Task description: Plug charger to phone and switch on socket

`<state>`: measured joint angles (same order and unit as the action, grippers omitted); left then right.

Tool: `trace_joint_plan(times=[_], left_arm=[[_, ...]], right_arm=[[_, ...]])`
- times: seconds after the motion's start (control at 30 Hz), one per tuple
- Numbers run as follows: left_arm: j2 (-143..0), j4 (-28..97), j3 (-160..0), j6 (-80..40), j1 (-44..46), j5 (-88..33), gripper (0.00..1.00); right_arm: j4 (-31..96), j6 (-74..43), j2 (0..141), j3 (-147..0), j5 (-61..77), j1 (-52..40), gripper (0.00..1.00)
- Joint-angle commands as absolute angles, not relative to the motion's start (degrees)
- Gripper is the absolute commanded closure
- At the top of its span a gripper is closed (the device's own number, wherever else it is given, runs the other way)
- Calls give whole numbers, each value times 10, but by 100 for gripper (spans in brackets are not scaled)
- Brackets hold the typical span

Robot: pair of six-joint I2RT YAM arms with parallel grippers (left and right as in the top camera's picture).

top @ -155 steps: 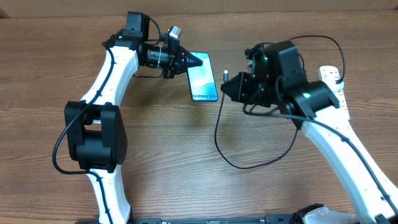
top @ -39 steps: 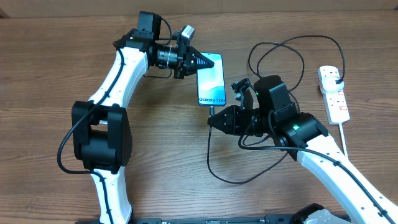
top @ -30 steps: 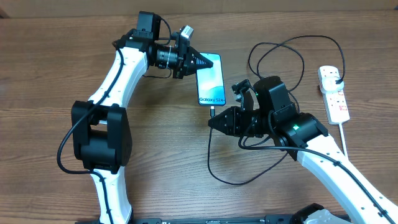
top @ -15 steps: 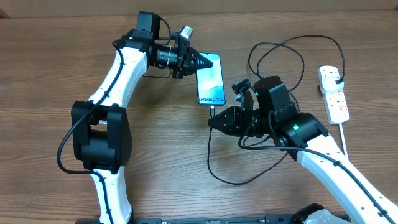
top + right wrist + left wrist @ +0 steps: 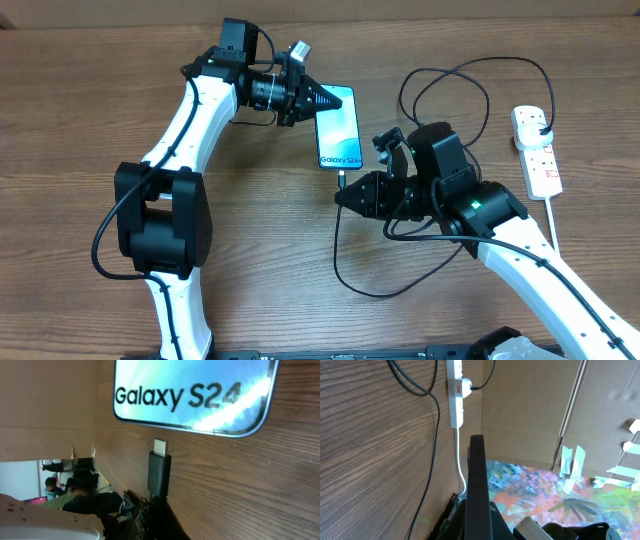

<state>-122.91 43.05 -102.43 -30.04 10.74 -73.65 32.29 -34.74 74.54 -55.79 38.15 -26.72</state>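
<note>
Black charger tip [image 5: 159,467], earlier beside phone [image 5: 195,395], now below it

Phone [image 5: 339,128] was held up above table [image 5: 80,120], between the two sets of jaws. Left jaws sat at its far left corner, closed on that edge. Plug tip [image 5: 160,447] of charger [image 5: 336,245] stuck out ahead of right jaws, held in them, just short of phone's near edge and not touching it. Cable looped on table behind and below right jaws. Socket [image 5: 536,150] lay well off to their right, beyond the loops.
</note>
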Motion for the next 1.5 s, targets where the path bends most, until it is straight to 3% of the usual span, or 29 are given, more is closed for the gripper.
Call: trace_joint_plan(times=[0.0,1.47], left_arm=[[-1229,430,-1034,-309,105,-754,96],[-1229,430,-1034,-309,120,-765,96]], right_arm=[[323,-345,747,-554,387,-270,96],[316,-343,747,-554,385,-270,96]])
